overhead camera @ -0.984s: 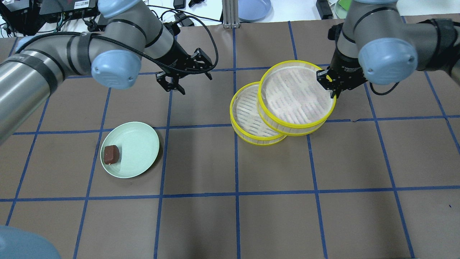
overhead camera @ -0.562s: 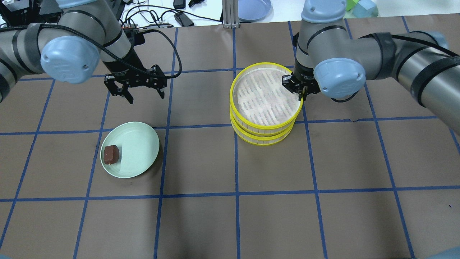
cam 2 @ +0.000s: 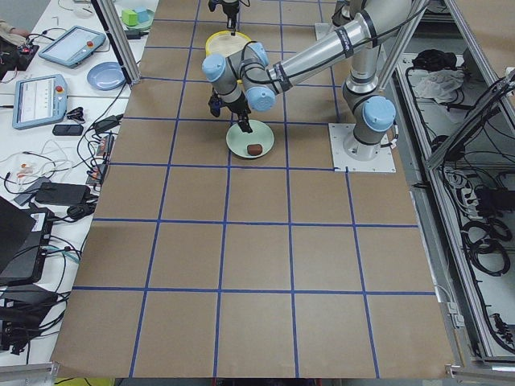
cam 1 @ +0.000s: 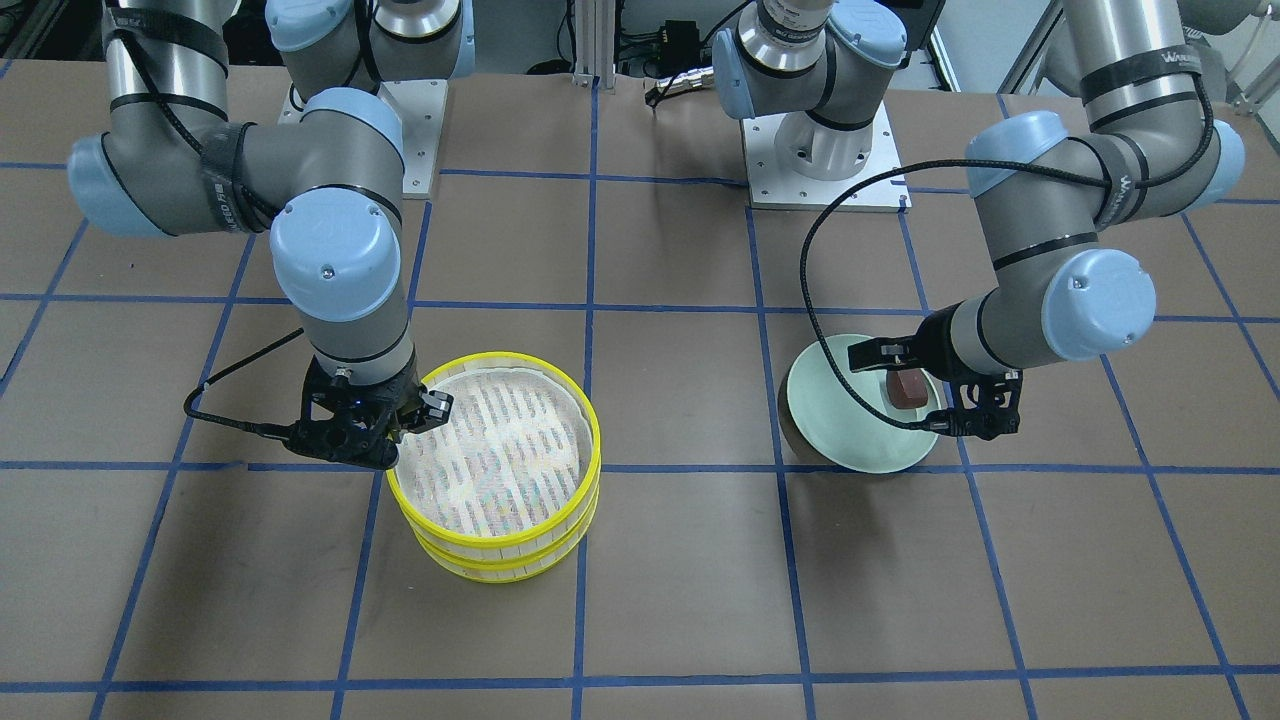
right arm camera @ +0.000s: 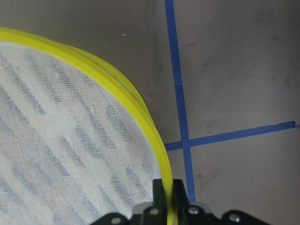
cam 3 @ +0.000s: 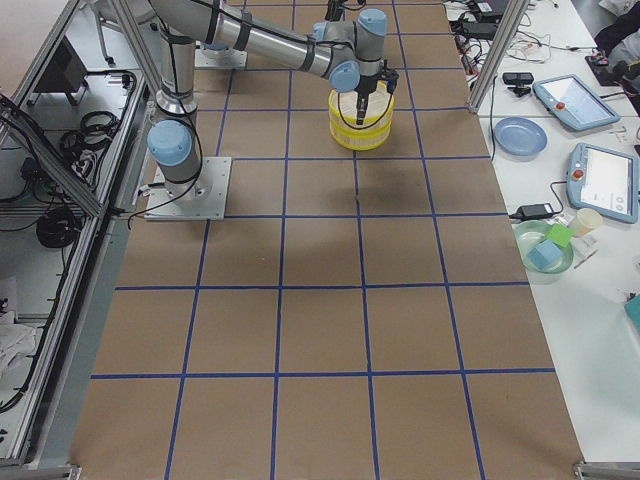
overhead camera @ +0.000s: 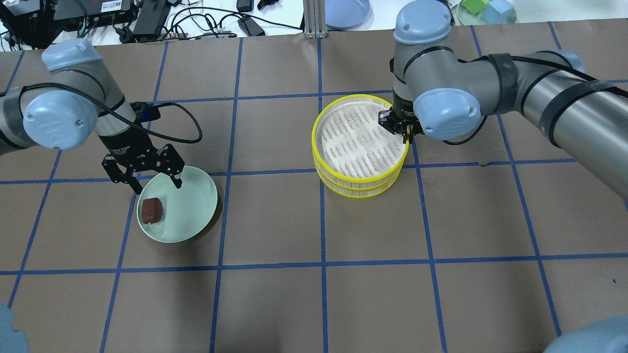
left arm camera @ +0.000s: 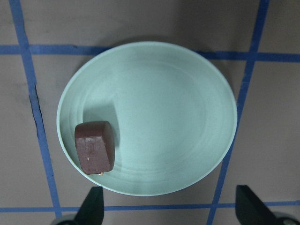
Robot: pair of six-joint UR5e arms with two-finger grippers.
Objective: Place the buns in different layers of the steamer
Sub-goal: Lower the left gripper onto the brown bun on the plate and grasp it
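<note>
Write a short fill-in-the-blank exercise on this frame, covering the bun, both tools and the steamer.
1. The brown bun lies on the pale green ____.
2. The left tool hovers over it with its jaws ____.
3. The right tool grips the top tray by its yellow ____.
Missing words: plate; open; rim.

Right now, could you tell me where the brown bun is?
Overhead view: the brown bun lies left of centre on the green plate, at table left, near the open left pincer.

surface: brown table [overhead camera: 274, 304] is carrying a blue tape grid [overhead camera: 323, 264] | upper centre-right: steamer [overhead camera: 360, 185] is sitting on it | left of centre: green plate [overhead camera: 191, 201] is resting on it
</note>
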